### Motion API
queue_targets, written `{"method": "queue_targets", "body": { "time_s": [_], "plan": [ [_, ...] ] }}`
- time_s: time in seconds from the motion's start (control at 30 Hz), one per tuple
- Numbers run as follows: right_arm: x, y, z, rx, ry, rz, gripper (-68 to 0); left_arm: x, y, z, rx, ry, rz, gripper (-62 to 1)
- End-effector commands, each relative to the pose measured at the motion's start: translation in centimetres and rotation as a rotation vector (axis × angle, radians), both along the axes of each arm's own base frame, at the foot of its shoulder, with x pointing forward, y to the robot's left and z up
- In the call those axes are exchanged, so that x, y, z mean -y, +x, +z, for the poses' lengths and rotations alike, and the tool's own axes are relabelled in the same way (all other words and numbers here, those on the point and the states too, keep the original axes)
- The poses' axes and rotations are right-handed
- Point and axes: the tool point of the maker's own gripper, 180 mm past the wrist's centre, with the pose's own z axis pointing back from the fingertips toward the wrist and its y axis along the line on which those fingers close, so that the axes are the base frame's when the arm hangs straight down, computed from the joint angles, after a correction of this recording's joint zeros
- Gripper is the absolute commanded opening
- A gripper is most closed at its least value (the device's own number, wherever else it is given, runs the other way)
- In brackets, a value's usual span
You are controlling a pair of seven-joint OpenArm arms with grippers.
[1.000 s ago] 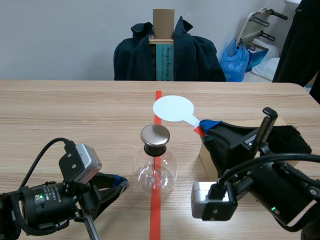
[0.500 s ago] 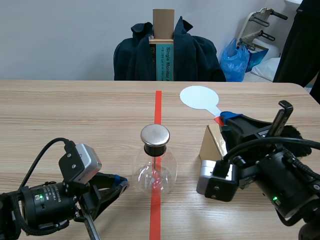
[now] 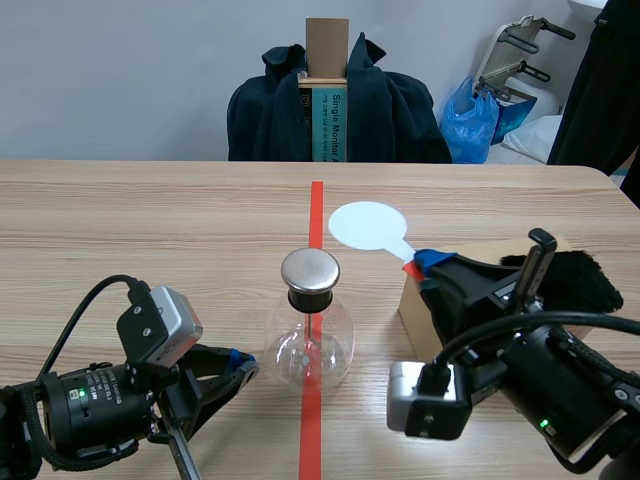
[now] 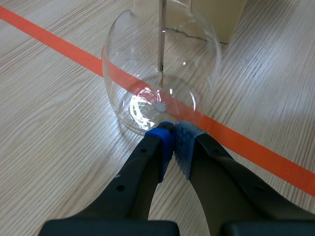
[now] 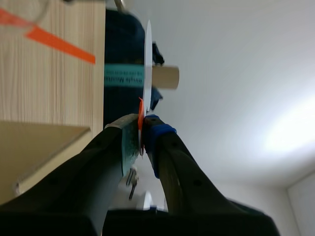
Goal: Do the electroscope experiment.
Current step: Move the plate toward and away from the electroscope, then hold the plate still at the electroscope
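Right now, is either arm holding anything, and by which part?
The right fingers pinch the white paddle by its red handle. The left fingers are shut on nothing.

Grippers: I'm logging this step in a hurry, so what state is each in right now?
Left gripper: shut, holding nothing, tips near the glass flask.
Right gripper: shut on the white paddle.

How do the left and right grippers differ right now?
The left gripper is shut on nothing; the right gripper is shut on the handle of the white paddle. The left sits low, tips at the base of the flask; the right holds its paddle raised off the table. Both are closed.
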Motion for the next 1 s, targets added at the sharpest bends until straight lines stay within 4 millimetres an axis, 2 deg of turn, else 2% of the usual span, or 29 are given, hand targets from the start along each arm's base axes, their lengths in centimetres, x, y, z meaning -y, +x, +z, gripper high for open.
{"method": "queue_targets", "body": {
  "time_s": [0.0, 0.27, 0.97],
  "plan": [
    [-0.4, -0.1, 1.0, 0.043, 0.007, 0.030, -66.9, 0.3, 0.3, 0.8, 0.017, -0.031, 0.002, -58.2],
    [-2.5, -2.0, 1.1, 0.059, -0.004, 0.191, -66.9, 0.3, 0.3, 0.8, 0.017, -0.031, 0.002, -58.2],
    [-2.8, -2.3, 1.0, 0.057, -0.004, 0.208, -66.9, 0.3, 0.3, 0.8, 0.017, -0.031, 0.003, -58.2]
  ]
}}
